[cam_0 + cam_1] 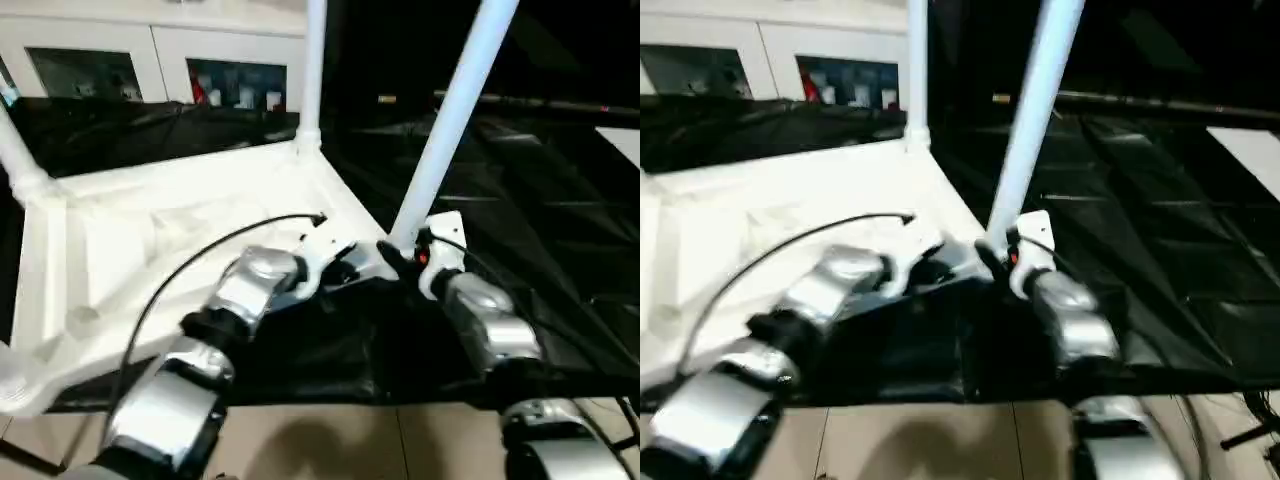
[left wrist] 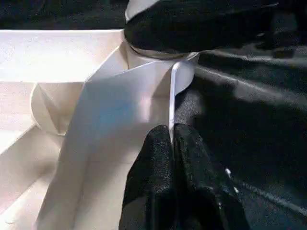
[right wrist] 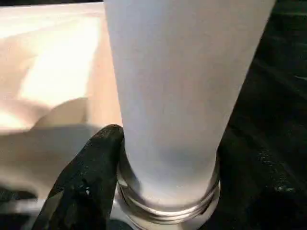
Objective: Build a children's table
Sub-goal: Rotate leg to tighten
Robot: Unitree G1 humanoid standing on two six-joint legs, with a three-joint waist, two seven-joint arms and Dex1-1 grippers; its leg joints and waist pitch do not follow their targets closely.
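Note:
The children's table lies upside down on the black cloth, with its white ribbed underside (image 1: 150, 230) facing up. One leg (image 1: 314, 70) stands in the far corner socket and another (image 1: 18, 150) rises at the left. A third leg (image 1: 455, 110) leans up from the near right corner. My right gripper (image 1: 405, 250) is closed around this leg's base just above the ringed socket (image 3: 168, 211), with one black finger (image 3: 91, 167) pressed against it. My left gripper (image 2: 171, 132) is shut on the top's thin rim (image 2: 171, 96) right beside that corner.
The black-cloth work table (image 1: 540, 200) stretches to the right and back. White cabinets with glass doors (image 1: 150, 60) stand behind it. A black cable (image 1: 200, 250) arcs over my left forearm. Tiled floor (image 1: 330, 440) shows at the table's near edge.

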